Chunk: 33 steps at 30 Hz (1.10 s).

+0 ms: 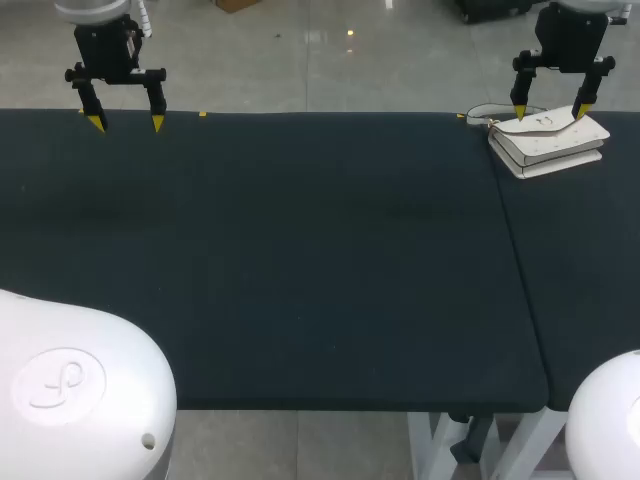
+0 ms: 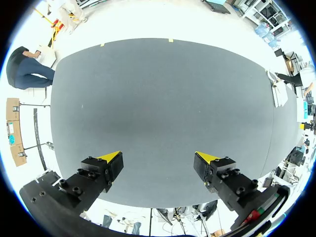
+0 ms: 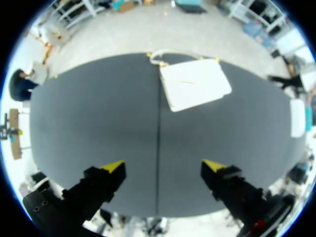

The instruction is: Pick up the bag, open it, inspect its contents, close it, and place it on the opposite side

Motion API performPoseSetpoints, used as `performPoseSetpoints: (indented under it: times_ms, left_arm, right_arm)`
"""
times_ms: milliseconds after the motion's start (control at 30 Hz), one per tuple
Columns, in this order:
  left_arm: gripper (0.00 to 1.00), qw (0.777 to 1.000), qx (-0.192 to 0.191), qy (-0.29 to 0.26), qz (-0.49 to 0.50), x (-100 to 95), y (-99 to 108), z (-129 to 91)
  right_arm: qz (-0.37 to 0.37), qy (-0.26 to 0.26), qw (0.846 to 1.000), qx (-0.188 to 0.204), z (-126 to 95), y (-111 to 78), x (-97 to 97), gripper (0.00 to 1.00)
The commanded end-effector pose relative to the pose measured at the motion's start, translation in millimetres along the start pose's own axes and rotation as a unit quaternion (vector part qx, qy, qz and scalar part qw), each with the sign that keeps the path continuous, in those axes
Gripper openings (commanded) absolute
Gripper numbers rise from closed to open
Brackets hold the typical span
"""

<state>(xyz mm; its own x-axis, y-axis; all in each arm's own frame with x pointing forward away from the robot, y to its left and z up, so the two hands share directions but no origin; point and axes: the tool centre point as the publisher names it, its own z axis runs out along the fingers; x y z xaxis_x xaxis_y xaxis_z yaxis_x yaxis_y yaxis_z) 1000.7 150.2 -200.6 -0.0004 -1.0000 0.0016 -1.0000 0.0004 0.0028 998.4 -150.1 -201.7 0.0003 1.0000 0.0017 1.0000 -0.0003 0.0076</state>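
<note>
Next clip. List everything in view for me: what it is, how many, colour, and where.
bag: 1, white, lying flat at the far right of the table.
strap: 1, white, looped beside the bag at the far edge.
tape marks: at least 2, yellow, along the far edge.
table: 1, dark cover, with a seam running front to back by the bag.
left gripper: 1, black with yellow tips, open, far left, holding nothing.
right gripper: 1, black with yellow tips, open, by the bag, not gripping it.
</note>
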Motion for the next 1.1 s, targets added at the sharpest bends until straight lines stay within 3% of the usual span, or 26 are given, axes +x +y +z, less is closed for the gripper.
performPoseSetpoints:
  times_ms: [33,567,733,900,1100]
  left_arm:
    - [1.0,1.0,0.0,0.0,0.0,0.1,0.1,-0.1]
    - [1.0,1.0,0.0,0.0,0.0,0.1,0.1,-0.1]
    - [1.0,0.997,0.034,0.026,0.059,7.0,7.8,3.8]
    - [1.0,0.98,0.076,0.092,0.16,15.5,20.7,9.5]
    - [1.0,0.938,0.107,0.146,0.295,30.6,38.3,20.8]
  right_arm:
    - [0.0,-0.001,1.0,0.001,-0.8,0.5,0.3,1.0]
    - [0.0,-0.001,1.0,0.001,-0.8,0.5,0.3,1.0]
    - [0.008,0.022,1.0,0.012,4.0,3.7,-6.6,1.0]
    - [0.031,0.062,0.997,0.018,12.5,9.2,-24.0,1.0]
    - [0.046,0.093,0.994,0.026,25.7,22.3,-51.6,1.0]
